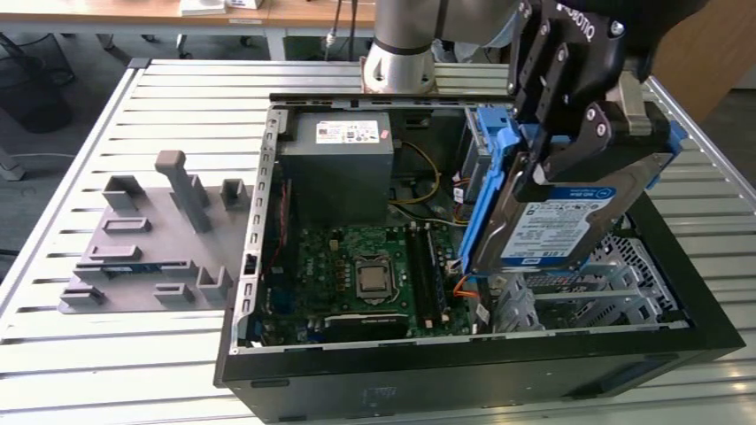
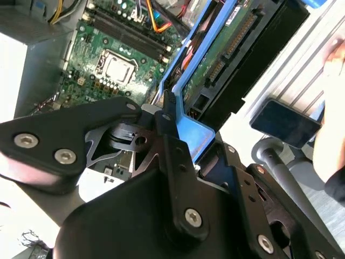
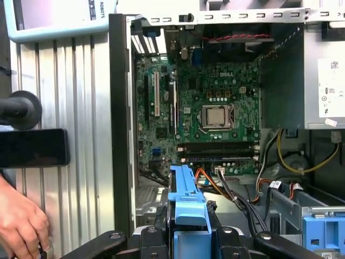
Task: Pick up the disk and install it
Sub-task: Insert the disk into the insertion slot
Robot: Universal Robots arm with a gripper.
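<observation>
- The exterior view stands off the arm, high and at a slant. It looks down into the open computer case [image 1: 473,372] on the slatted table [image 1: 177,88], with the gripper [image 1: 597,146] holding the disk [image 1: 567,221] close in front of it.
- The first wrist view looks past the gripper [image 3: 186,229] and the disk [image 3: 183,183] into the case, facing the motherboard [image 3: 215,108] squarely.
- The second wrist view sits tight behind the gripper [image 2: 191,137], tilted, very near the disk [image 2: 226,48].
- All three views share the motherboard [image 1: 366,266] [image 2: 113,59]. Both wrist views share a phone [image 3: 32,147] [image 2: 283,123] outside the case.
</observation>
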